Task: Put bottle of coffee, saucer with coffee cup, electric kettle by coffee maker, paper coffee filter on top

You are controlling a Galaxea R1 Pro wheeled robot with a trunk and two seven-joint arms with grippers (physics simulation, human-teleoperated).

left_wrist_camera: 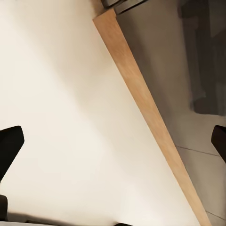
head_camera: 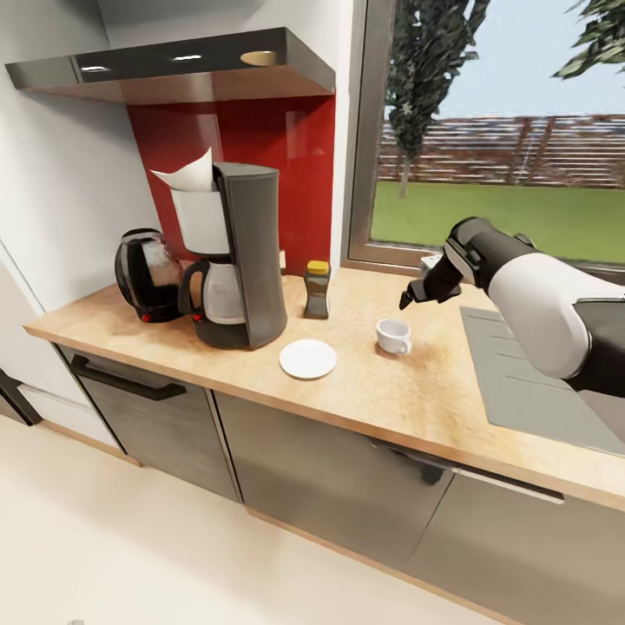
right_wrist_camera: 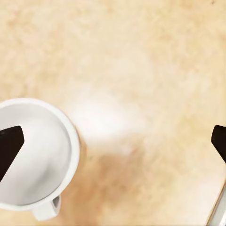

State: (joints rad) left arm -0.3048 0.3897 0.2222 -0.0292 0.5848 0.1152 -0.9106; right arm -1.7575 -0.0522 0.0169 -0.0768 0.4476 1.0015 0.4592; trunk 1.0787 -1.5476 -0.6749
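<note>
On the long beige wood-grain worktop (head_camera: 365,391), most is done: one tall dark grey coffee maker (head_camera: 239,260) carries one white paper filter (head_camera: 189,176), with one squat black kettle (head_camera: 148,275) and one dark gold-lidded coffee jar (head_camera: 317,291) beside it. One round white saucer (head_camera: 307,358) lies bare; one white ceramic cup (head_camera: 393,335) stands apart from it. Above the cup, the right gripper (right_wrist_camera: 113,141) hangs wide and empty; the left gripper (left_wrist_camera: 113,146) is wide too.

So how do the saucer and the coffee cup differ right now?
The saucer is flat and wider, lying close beside the coffee maker; the coffee cup is taller, has a loop handle, and stands apart on the bare countertop, not on the saucer. The open right gripper hovers over the cup. Both are plain white.
</note>
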